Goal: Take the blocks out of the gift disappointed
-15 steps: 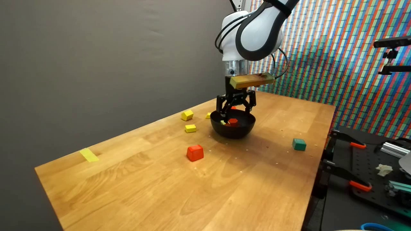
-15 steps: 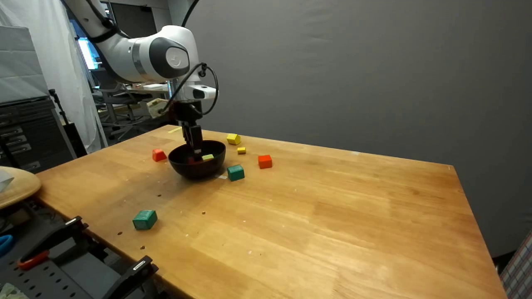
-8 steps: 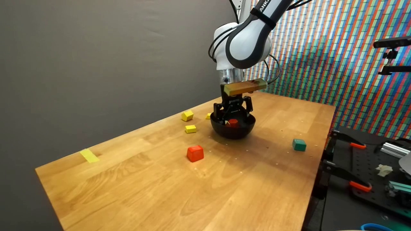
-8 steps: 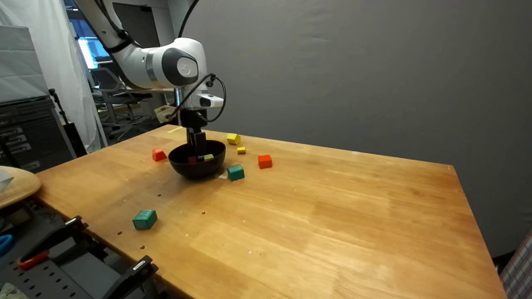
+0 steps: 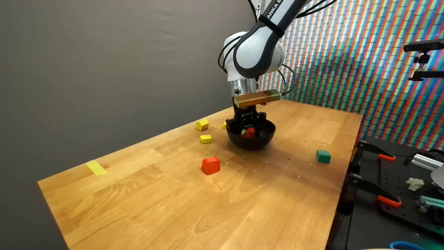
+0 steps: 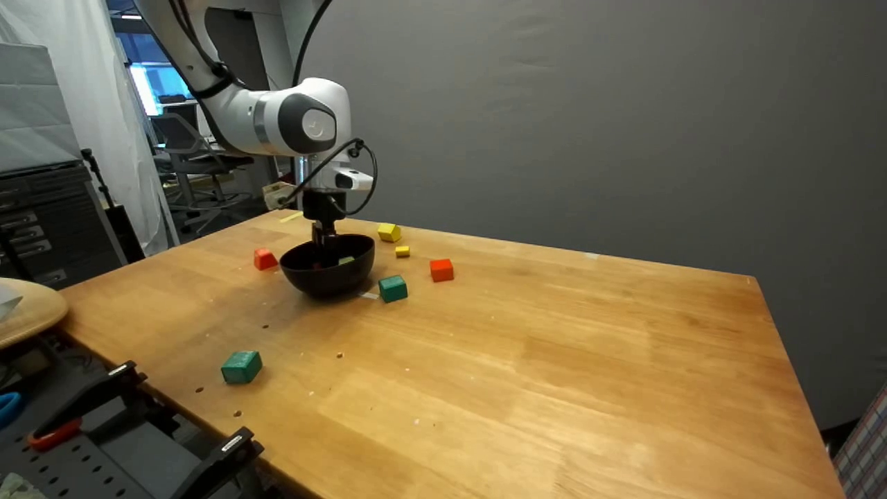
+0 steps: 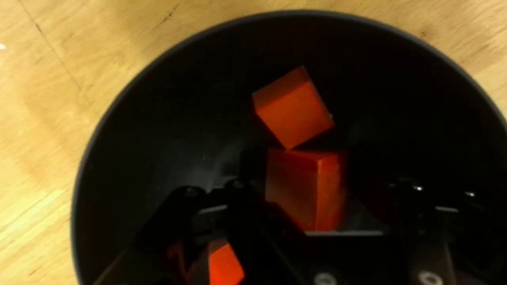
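The black bowl, the task's gift disappointed, stands upright with my gripper lowered inside it. The fingers are closing around a red block, not yet clamped on it. Another red block touches its corner in the bowl. A pale yellow block also lies inside, half hidden. Behind my finger an orange-red block shows; inside or outside the bowl I cannot tell. On the table are a red-orange block, yellow blocks, green blocks and a red block.
A flat yellow tape strip is stuck near the table's edge. Clamps with orange grips and a dark perforated plate sit beyond the table's side. The bowl's rim surrounds the fingers closely.
My gripper has come down deeper into the bowl, and its fingers have drawn together around the red block. That block and the bowl have shifted slightly. The blocks on the table have stayed put.
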